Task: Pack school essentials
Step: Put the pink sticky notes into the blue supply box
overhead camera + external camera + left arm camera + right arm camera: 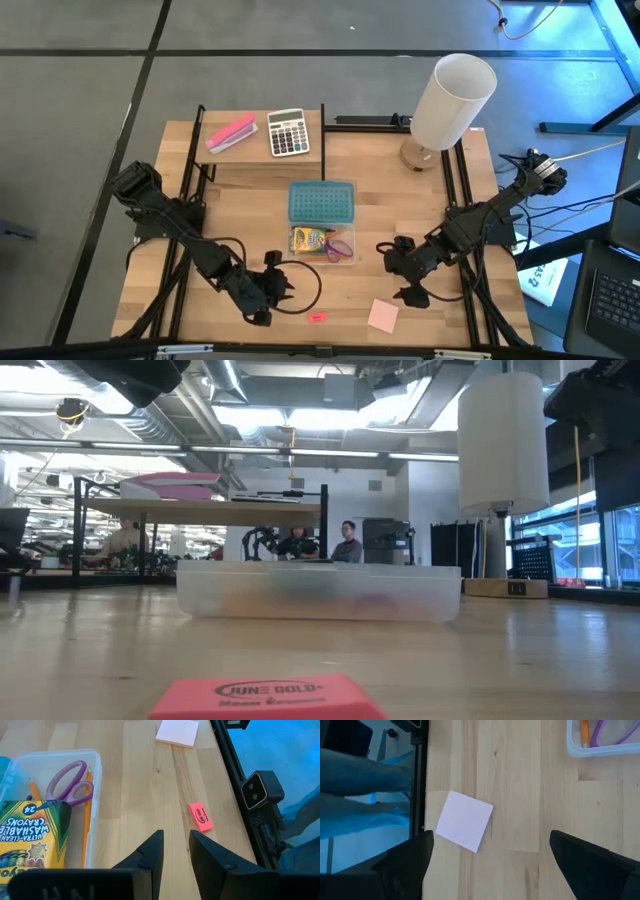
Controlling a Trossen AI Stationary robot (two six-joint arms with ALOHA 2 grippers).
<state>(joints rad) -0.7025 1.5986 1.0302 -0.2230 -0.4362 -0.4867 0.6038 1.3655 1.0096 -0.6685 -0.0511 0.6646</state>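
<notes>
The left gripper point(283, 287) hovers above the bare wood at the table's near edge, its fingers point(150, 855) parted by a narrow gap and holding nothing; the tiny pink eraser point(200, 816) lies on the table just beyond them. The right gripper point(398, 272) hangs with its jaws spread wide and empty over the pale pink sticky-note pad point(465, 820). The left wrist view looks into the clear plastic box point(96, 775), where the purple-handled scissors point(70, 784), orange pencils point(86, 820) and yellow-green crayon box point(31, 837) lie. The high view shows the pink stapler point(231, 134) and calculator point(288, 132) on the shelf, with the teal lid point(322, 202) beside the box.
</notes>
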